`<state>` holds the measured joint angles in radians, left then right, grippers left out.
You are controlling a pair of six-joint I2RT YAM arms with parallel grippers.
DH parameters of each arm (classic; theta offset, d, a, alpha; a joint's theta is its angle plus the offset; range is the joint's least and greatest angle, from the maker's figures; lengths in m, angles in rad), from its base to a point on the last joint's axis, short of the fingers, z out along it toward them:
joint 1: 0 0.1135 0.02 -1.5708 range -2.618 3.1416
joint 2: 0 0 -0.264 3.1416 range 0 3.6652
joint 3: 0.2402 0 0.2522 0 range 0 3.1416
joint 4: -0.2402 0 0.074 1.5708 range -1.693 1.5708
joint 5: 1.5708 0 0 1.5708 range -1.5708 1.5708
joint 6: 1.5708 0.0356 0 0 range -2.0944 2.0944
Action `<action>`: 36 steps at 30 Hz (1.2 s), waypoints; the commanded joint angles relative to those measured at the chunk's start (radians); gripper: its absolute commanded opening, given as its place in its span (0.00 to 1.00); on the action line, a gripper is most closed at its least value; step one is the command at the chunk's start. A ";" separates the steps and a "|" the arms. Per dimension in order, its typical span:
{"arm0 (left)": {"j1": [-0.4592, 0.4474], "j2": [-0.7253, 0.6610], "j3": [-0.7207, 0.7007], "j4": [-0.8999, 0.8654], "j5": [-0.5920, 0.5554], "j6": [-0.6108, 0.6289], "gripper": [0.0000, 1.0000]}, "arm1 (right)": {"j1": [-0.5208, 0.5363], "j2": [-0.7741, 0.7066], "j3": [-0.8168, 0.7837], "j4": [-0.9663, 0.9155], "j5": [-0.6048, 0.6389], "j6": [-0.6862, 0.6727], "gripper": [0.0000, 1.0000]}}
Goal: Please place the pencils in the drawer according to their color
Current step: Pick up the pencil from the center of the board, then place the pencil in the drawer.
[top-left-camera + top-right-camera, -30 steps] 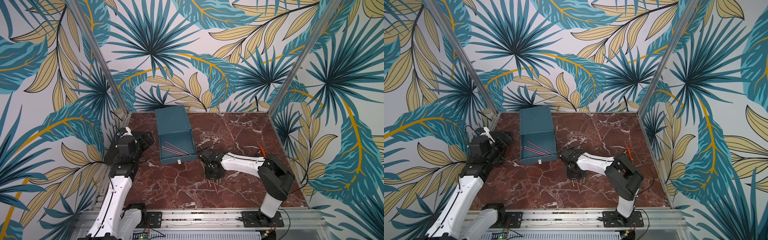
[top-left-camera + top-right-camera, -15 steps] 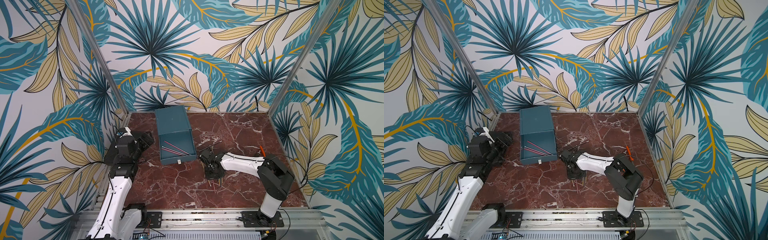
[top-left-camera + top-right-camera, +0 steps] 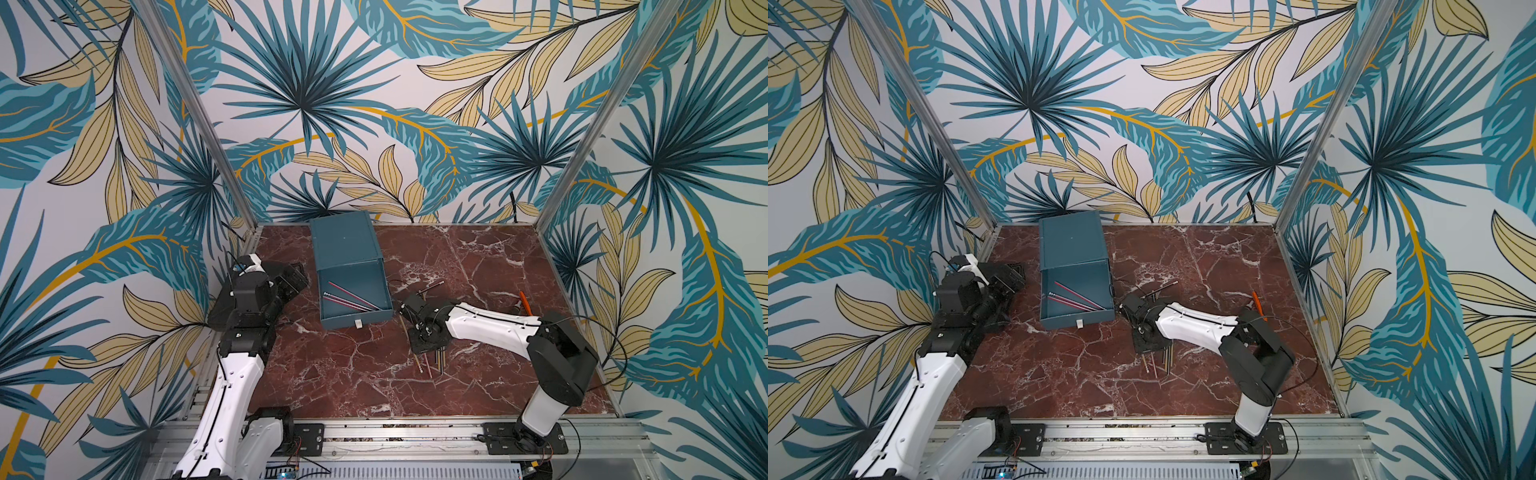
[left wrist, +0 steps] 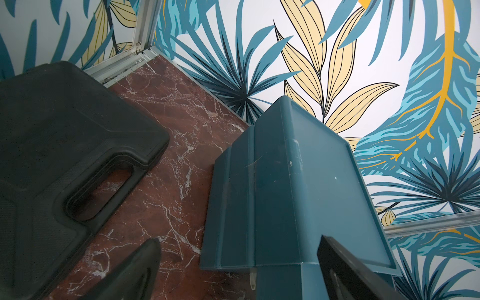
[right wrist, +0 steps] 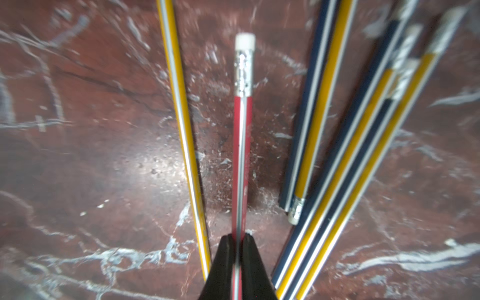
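marble table carries the teal drawer cabinet, one drawer pulled out with red pencils lying inside. black case lies beside the cabinet. left gripper hovers near the cabinet, jaws wide, holding nothing. right gripper is clamped on one red pencil; yellow-striped pencils lie just beside it on the table

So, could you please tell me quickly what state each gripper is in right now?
Left gripper: open, holding nothing.
Right gripper: shut on a red pencil.
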<state>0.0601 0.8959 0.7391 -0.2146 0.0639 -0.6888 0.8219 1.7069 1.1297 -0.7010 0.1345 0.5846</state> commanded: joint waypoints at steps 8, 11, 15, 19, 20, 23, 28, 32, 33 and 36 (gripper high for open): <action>0.017 -0.019 -0.010 0.005 -0.009 0.000 1.00 | -0.052 -0.184 0.057 -0.065 0.088 -0.067 0.00; 0.017 -0.016 -0.010 0.009 -0.006 -0.002 1.00 | -0.067 -0.229 0.078 -0.066 0.086 -0.093 0.00; 0.015 -0.011 -0.012 0.015 -0.003 -0.002 1.00 | -0.069 -0.274 0.134 -0.063 0.085 -0.173 0.00; 0.016 -0.009 -0.015 0.023 0.003 -0.004 1.00 | -0.069 -0.285 0.218 -0.057 0.060 -0.269 0.00; 0.016 -0.008 -0.018 0.027 0.005 -0.005 1.00 | -0.069 -0.282 0.238 -0.053 0.051 -0.290 0.00; 0.016 -0.008 -0.018 0.035 0.011 -0.008 1.00 | -0.068 -0.262 0.310 -0.022 0.000 -0.370 0.00; 0.017 -0.008 -0.014 0.029 0.014 -0.005 1.00 | -0.067 -0.168 0.474 -0.011 -0.093 -0.479 0.00; 0.016 -0.018 -0.015 0.020 0.010 0.001 1.00 | -0.067 -0.070 0.609 -0.015 -0.173 -0.543 0.00; 0.016 -0.021 -0.015 0.016 0.007 0.004 1.00 | -0.066 -0.046 0.640 -0.015 -0.190 -0.554 0.00; 0.017 -0.031 -0.012 0.005 -0.001 0.011 1.00 | -0.063 0.018 0.719 -0.020 -0.236 -0.580 0.00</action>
<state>0.0605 0.8925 0.7391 -0.2077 0.0704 -0.6914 0.7528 1.6810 1.7996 -0.7120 -0.0231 0.0696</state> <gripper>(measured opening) 0.998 0.100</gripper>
